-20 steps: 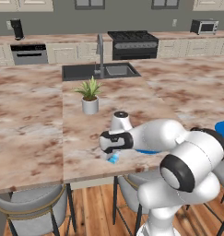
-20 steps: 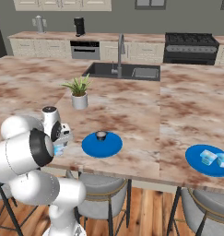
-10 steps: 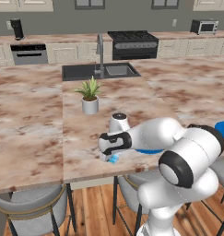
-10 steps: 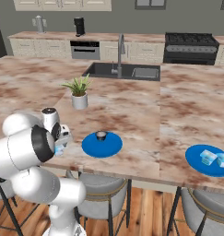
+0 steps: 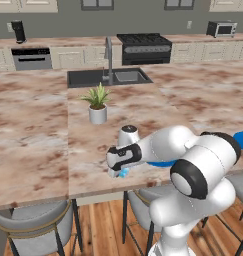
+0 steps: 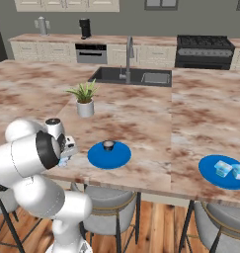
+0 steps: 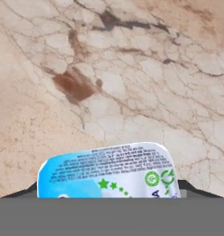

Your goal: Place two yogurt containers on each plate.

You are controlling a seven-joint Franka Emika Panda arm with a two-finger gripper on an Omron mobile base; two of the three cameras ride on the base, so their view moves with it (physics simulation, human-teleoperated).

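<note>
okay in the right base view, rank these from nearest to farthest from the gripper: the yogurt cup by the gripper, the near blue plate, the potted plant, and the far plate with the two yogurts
Measured from the gripper:
1. Yogurt cup, right at the fingertips by the counter's front edge.
2. Near blue plate, just to its right.
3. Potted plant, farther back on the counter.
4. Far plate, at the counter's right end.

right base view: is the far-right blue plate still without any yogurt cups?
No. The round bright blue plate on the right already carries two small pale blue-and-white yogurt cups, side by side on it.
</note>
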